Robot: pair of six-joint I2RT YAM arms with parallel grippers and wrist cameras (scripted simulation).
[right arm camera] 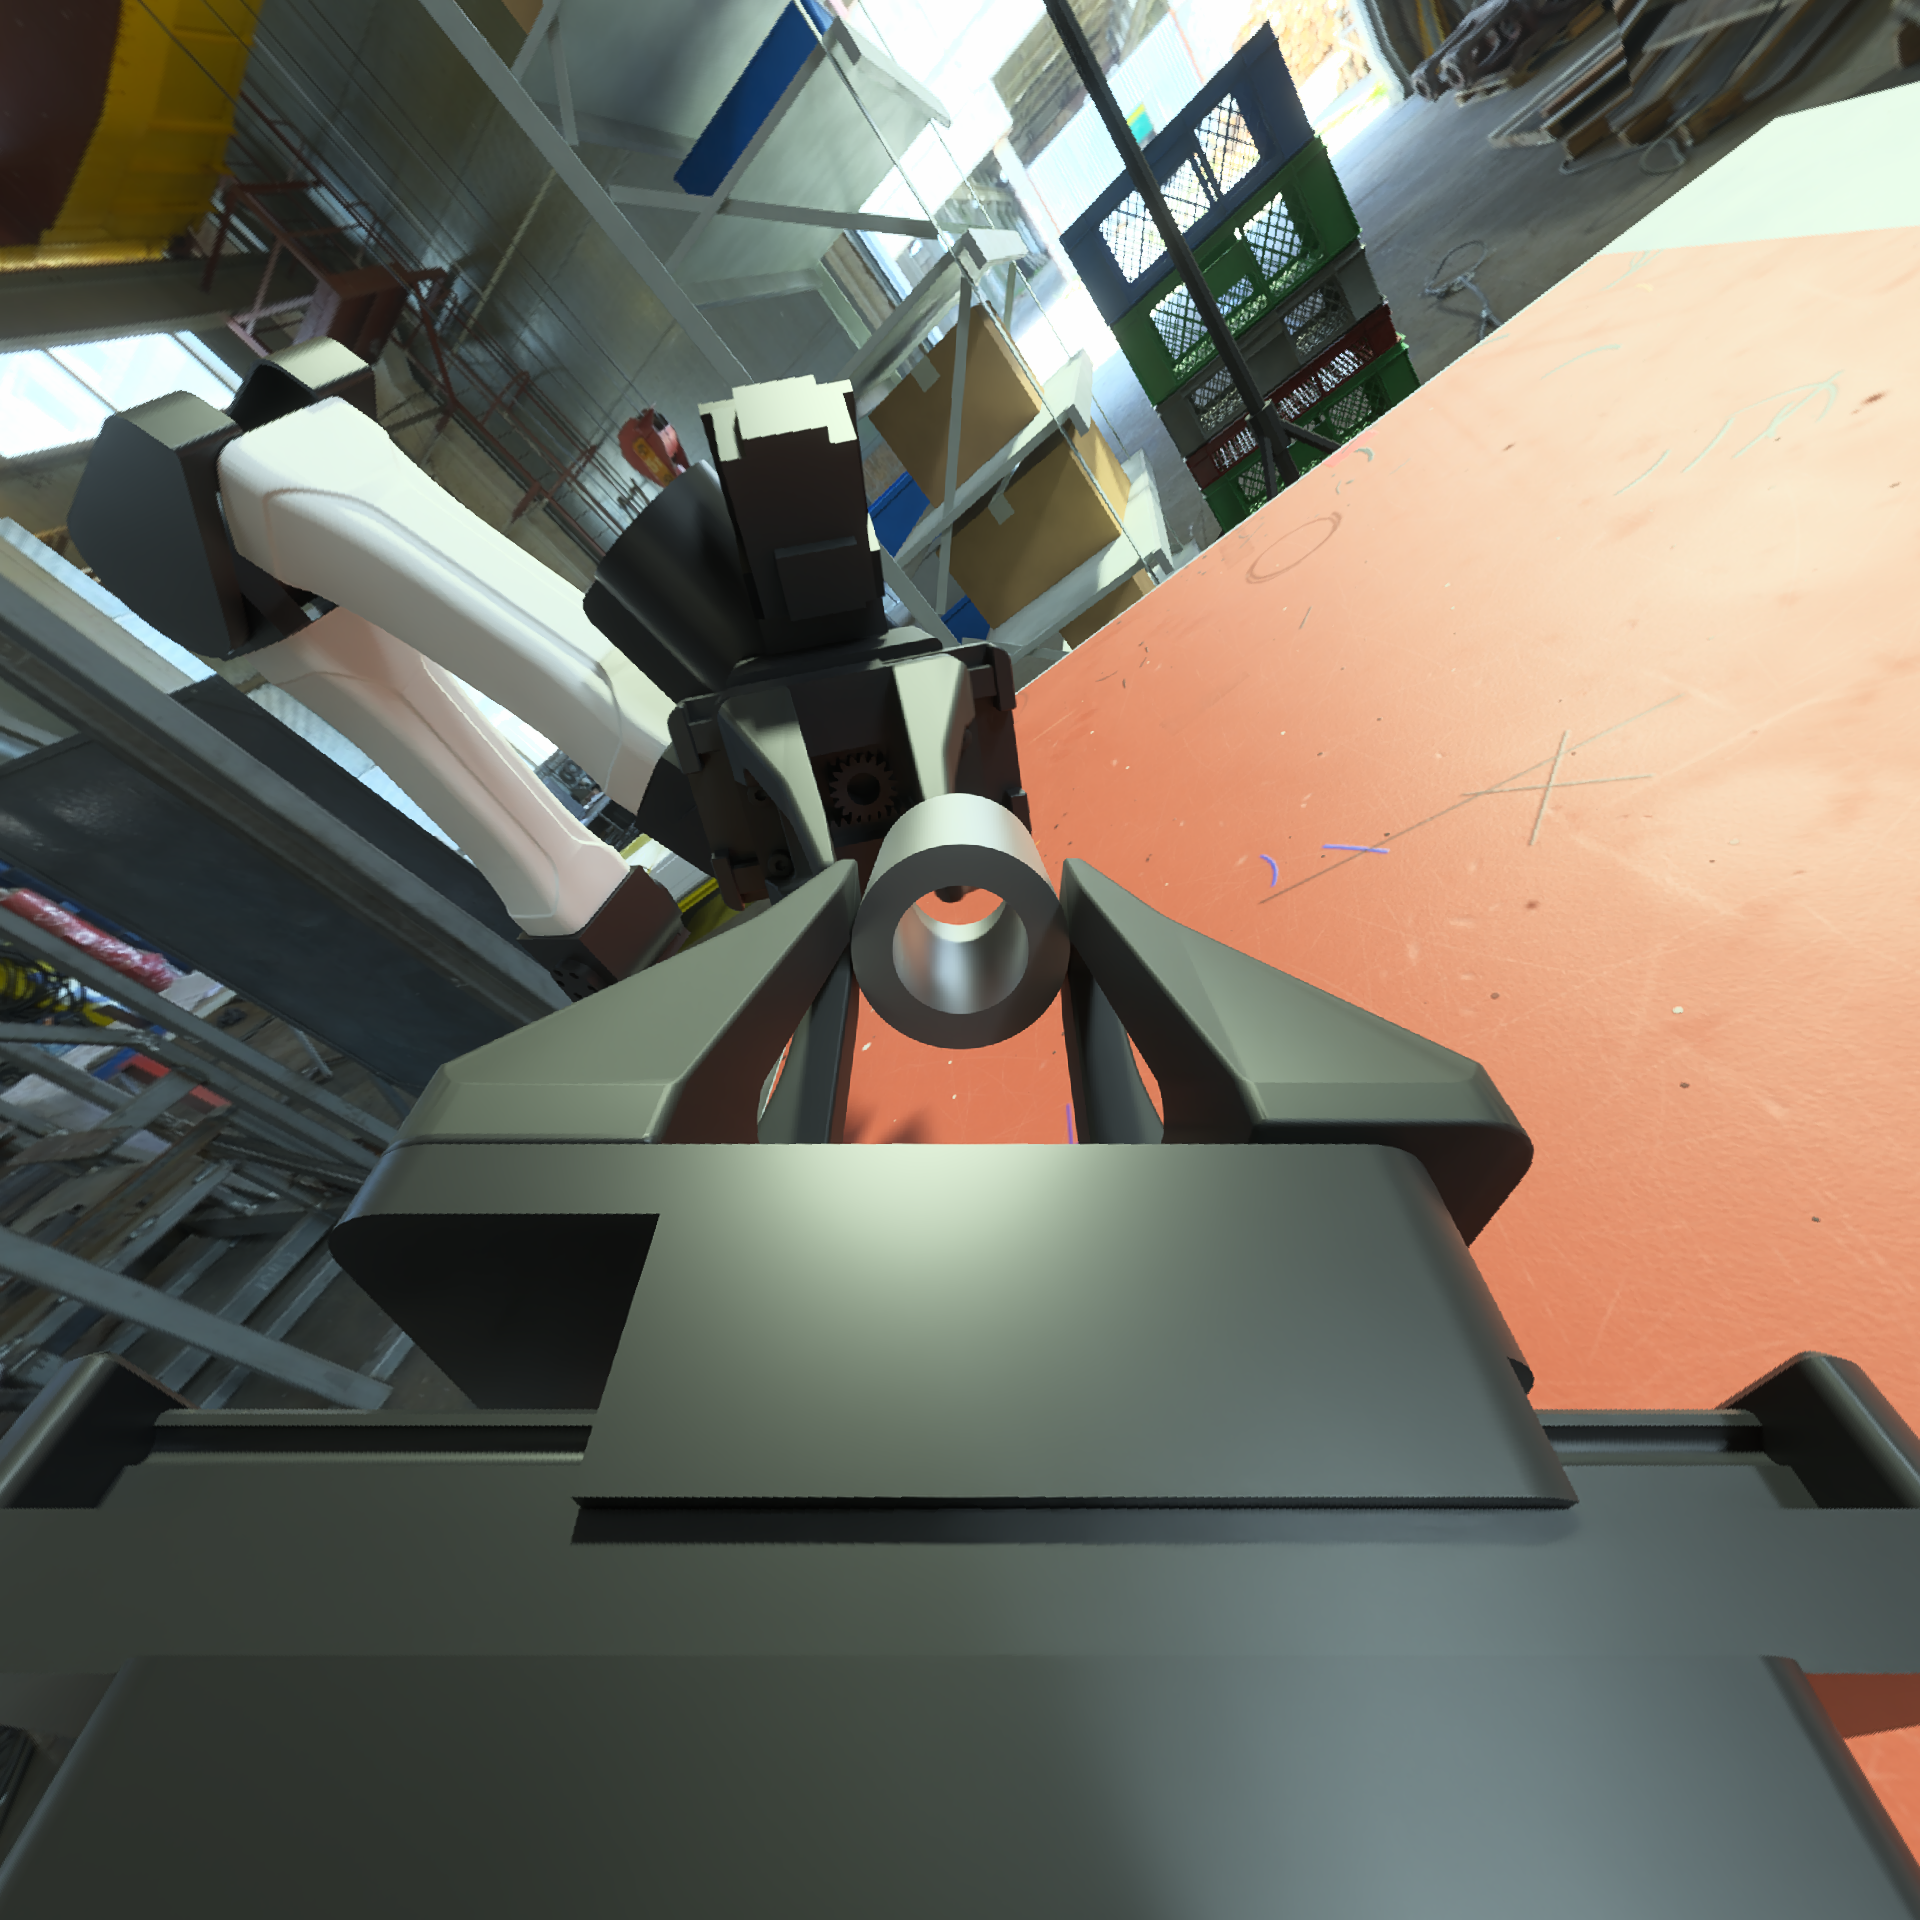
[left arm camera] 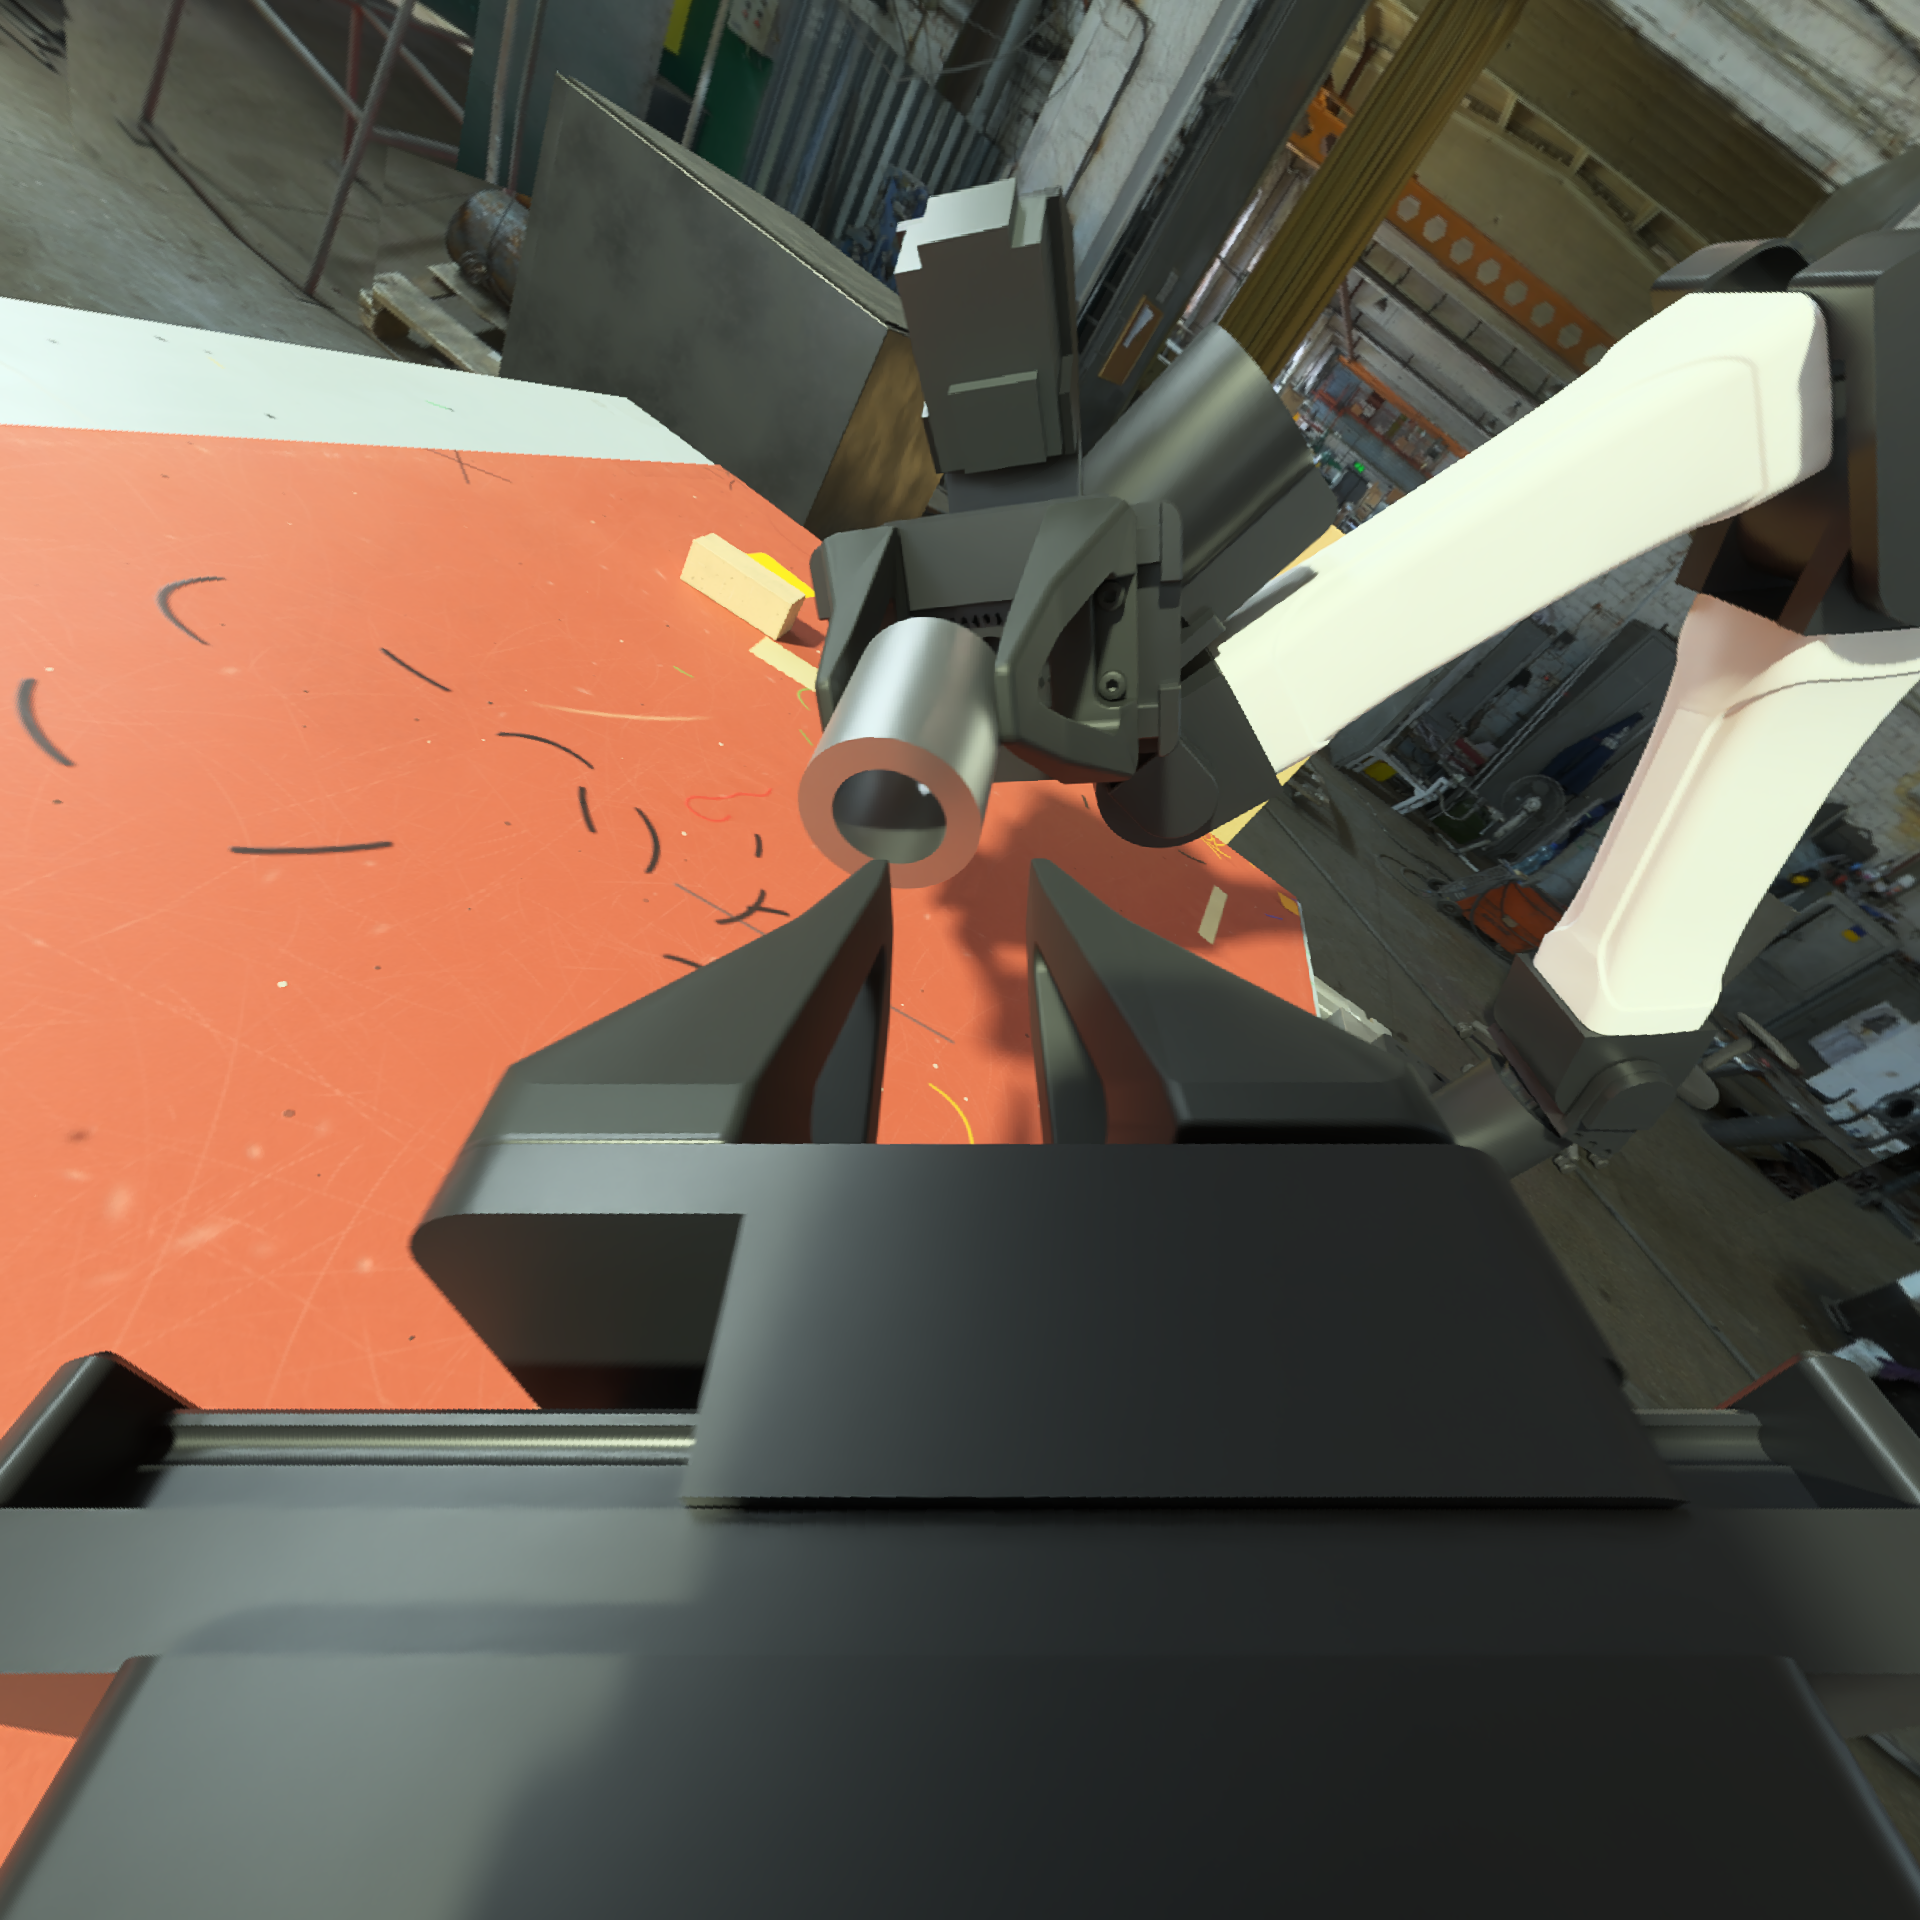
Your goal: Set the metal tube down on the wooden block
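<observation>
Metal tube held level above the orange table, pinched between the right gripper fingers. Left gripper parted, empty, its tips just below the tube's open end. Wooden block well beyond.

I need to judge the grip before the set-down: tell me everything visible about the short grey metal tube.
The short grey metal tube is thick-walled, hollow and open at both ends, with a smooth satin finish. The right gripper clamps its sides, holding it roughly level above the orange mat. The left gripper is open, its tips just short of the near end.
</observation>
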